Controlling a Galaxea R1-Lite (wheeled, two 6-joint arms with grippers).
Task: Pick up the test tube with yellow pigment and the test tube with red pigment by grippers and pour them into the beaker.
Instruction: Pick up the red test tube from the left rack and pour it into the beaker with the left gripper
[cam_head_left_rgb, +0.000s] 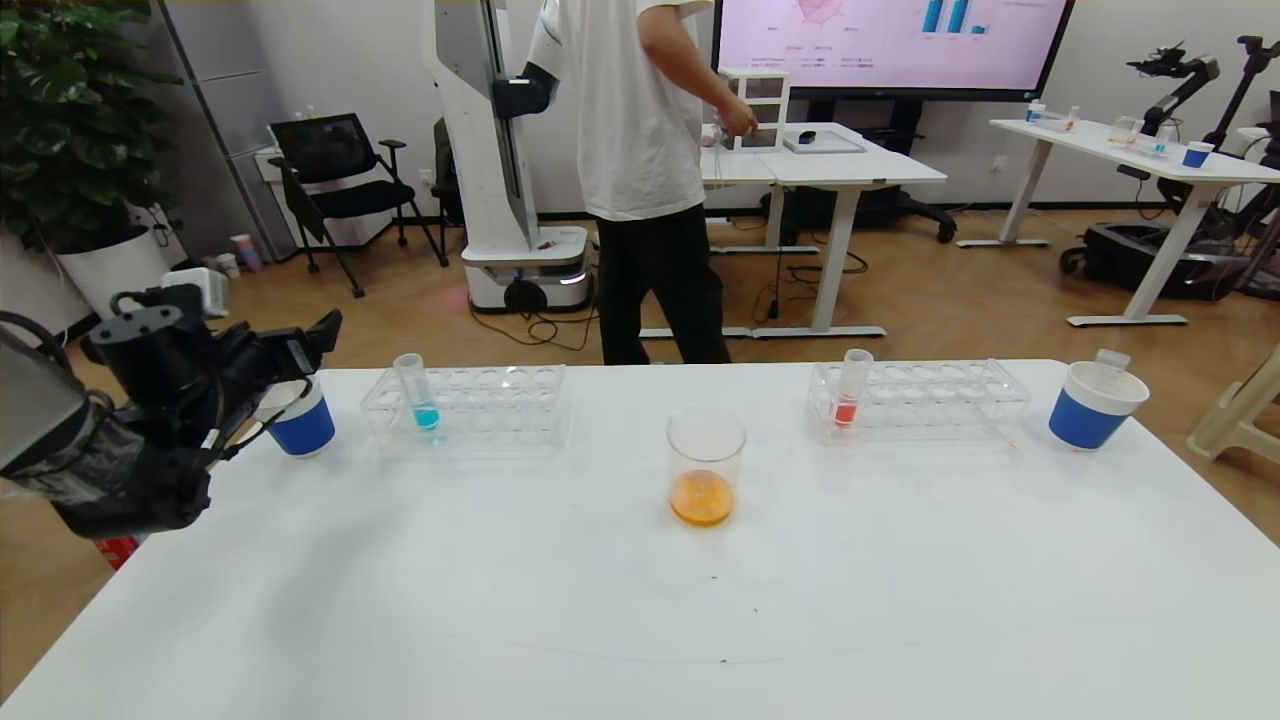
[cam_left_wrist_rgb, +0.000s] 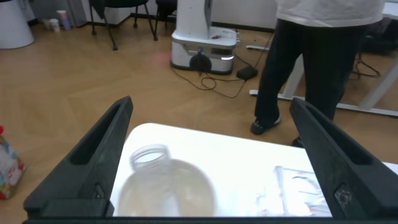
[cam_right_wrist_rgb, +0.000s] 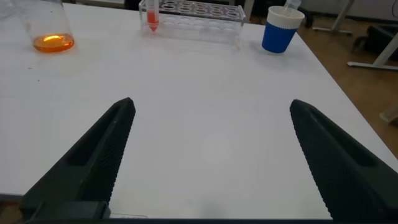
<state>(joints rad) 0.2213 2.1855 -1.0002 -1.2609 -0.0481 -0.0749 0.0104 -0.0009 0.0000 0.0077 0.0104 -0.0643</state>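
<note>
The beaker stands mid-table with orange liquid in its bottom; it also shows in the right wrist view. The test tube with red pigment stands upright in the right clear rack, also seen in the right wrist view. No tube with yellow liquid is in view. My left gripper is open and empty, just above the left blue cup. In the left wrist view the gripper is over that cup, which holds an empty clear tube. My right gripper is open and empty above bare table.
A tube with blue liquid stands in the left rack. A second blue cup with a clear tube in it sits at the far right. A person stands behind the table's far edge.
</note>
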